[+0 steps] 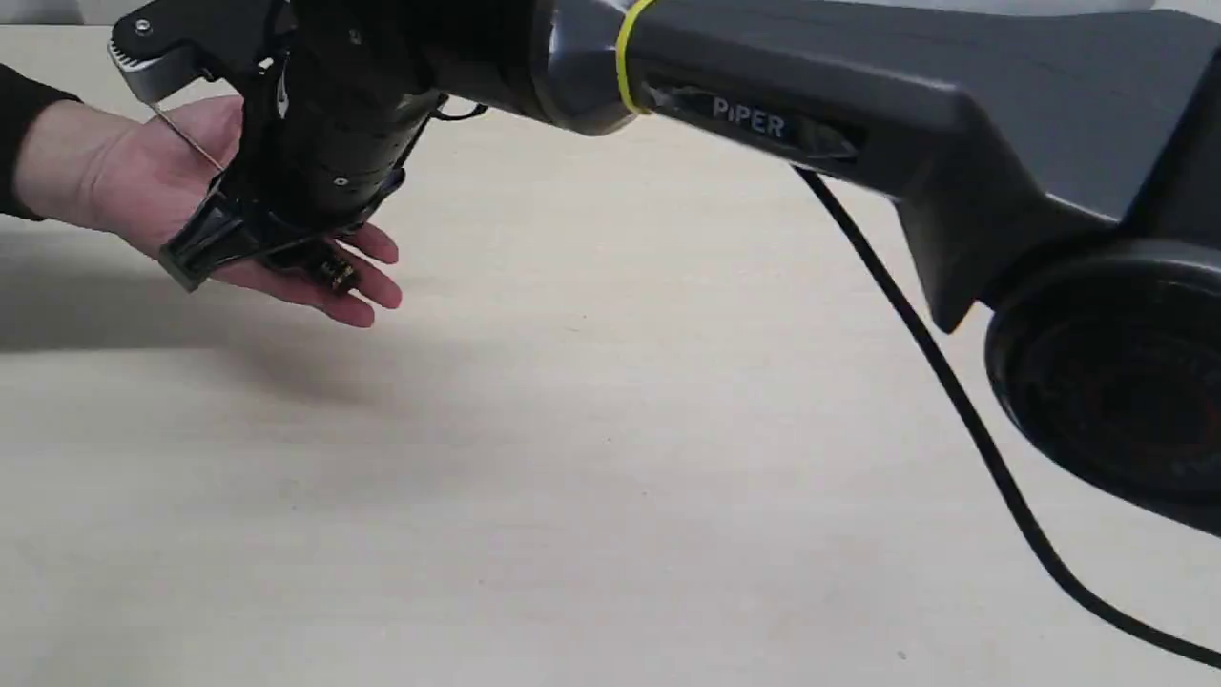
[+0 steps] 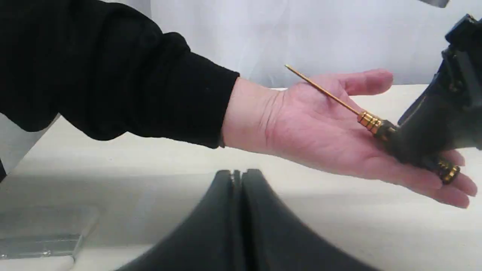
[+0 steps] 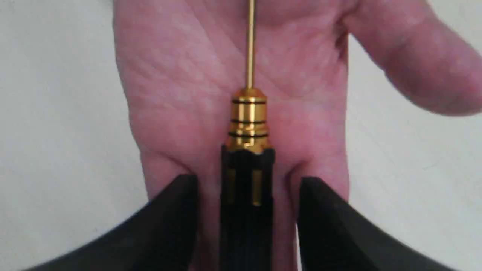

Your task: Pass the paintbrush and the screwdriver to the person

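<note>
The person's open hand [image 1: 143, 181] is held palm up over the table, its dark sleeve [image 2: 113, 75] behind it. The screwdriver [image 3: 246, 120] lies along the palm [image 2: 312, 128], thin brassy shaft [image 2: 324, 90] toward the wrist and gold end cap [image 1: 339, 275] at the fingers. My right gripper [image 3: 246, 188] straddles the black handle, open, with a gap on each side of it. It shows in the exterior view [image 1: 253, 243] over the palm. My left gripper [image 2: 237, 177] is shut on nothing, raised and apart from the hand. The paintbrush is out of view.
My right arm [image 1: 858, 114] stretches across the top of the exterior view, its black cable [image 1: 954, 401] hanging down to the pale wooden table [image 1: 610, 496]. A flat silvery block [image 2: 41, 233] lies on the table near my left gripper.
</note>
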